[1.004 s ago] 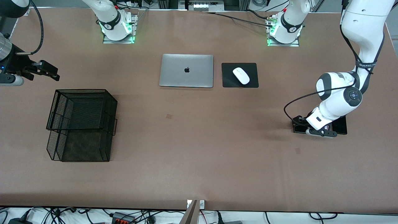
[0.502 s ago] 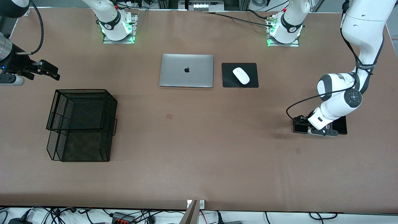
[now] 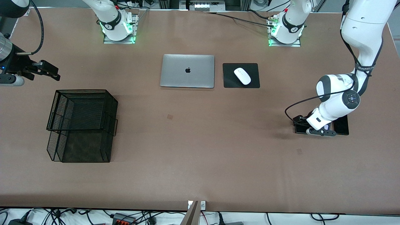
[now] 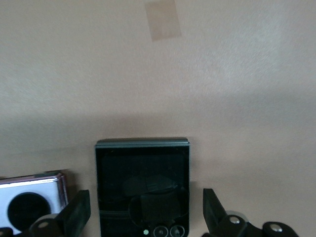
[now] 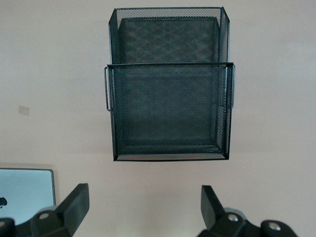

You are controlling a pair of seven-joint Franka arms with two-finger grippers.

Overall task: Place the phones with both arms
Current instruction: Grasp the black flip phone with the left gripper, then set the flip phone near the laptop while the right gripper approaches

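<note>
Left end effector point(image 4: 143, 217) shifts slightly over the small black phone point(image 4: 142, 190), fingers apart (no grip yet) | right end effector point(image 5: 143, 207) waits, fingers apart, above the mesh basket point(image 5: 168, 98)

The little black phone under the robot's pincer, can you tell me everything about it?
The small black phone is squarish and flat, with a dark glossy face, a thin greenish edge and tiny round lenses at one end. It lies flat on the brown table at the left arm's end, beside the lilac-white phone. The left pincer hangs open above it, a finger either side, not touching.
</note>
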